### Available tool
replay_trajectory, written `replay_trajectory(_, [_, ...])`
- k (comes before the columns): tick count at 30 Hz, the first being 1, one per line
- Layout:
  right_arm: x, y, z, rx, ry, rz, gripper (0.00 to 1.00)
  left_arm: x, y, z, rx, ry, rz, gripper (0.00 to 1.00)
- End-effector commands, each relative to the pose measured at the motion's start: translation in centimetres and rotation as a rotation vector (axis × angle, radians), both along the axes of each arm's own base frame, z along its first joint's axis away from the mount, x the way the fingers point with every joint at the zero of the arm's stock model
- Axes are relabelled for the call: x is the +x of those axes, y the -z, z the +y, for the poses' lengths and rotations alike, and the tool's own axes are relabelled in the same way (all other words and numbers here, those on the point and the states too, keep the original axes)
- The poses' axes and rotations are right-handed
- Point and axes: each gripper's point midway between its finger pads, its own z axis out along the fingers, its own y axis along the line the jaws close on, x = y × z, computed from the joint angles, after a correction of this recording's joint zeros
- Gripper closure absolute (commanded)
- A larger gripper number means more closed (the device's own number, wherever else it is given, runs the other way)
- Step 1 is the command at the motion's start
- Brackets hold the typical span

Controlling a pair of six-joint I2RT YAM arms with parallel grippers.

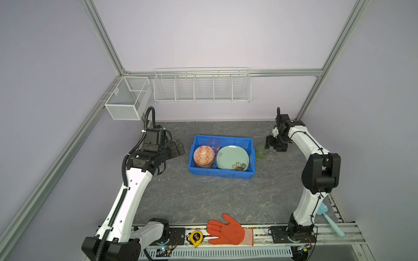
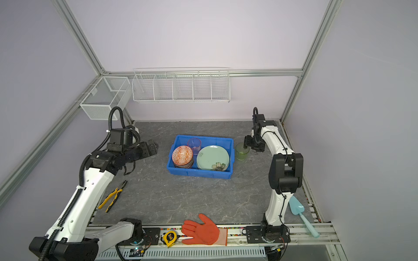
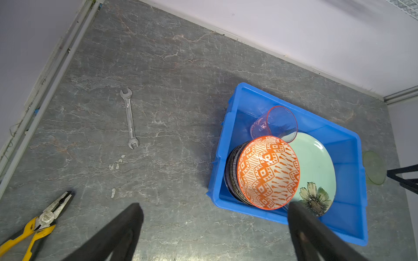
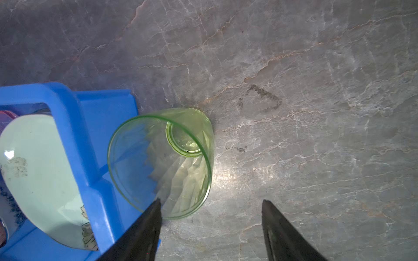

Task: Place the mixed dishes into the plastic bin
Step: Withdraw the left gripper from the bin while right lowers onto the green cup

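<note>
Both top views showed bowls (image 1: 204, 156), plates (image 1: 233, 157) and pink cup (image 1: 213, 144) in the bin (image 1: 221, 174); only the green cup (image 1: 262, 152) stood outside, its rim inside the spread right end effector (image 4: 210, 200). The left end effector (image 3: 214, 204) was spread, empty.

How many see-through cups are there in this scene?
2. The pink cup sits inside the blue bin, at its far side behind the orange bowl. The green cup stands on the table, just right of the bin in both top views. Hidden ones seem unlikely.
</note>
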Motion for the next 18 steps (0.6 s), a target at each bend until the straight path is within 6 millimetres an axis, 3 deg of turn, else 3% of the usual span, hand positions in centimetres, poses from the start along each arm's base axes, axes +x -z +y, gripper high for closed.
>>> replay_trajectory(1, [0.5,0.5,0.2,0.017,-0.008,-0.005,0.34,0.1,-0.1,-0.4,-0.058,0.010,-0.003,0.01])
replay_trajectory(4, [0.8,1.0,0.4,0.030,-0.006,-0.004,0.42,0.3,0.4,-0.6,-0.109,0.015,0.009,0.01])
replay_trajectory(18, [1.0,3.3,0.4,0.027,0.004,0.034,0.49,0.8,0.4,-0.8,-0.140,0.010,0.007,0.01])
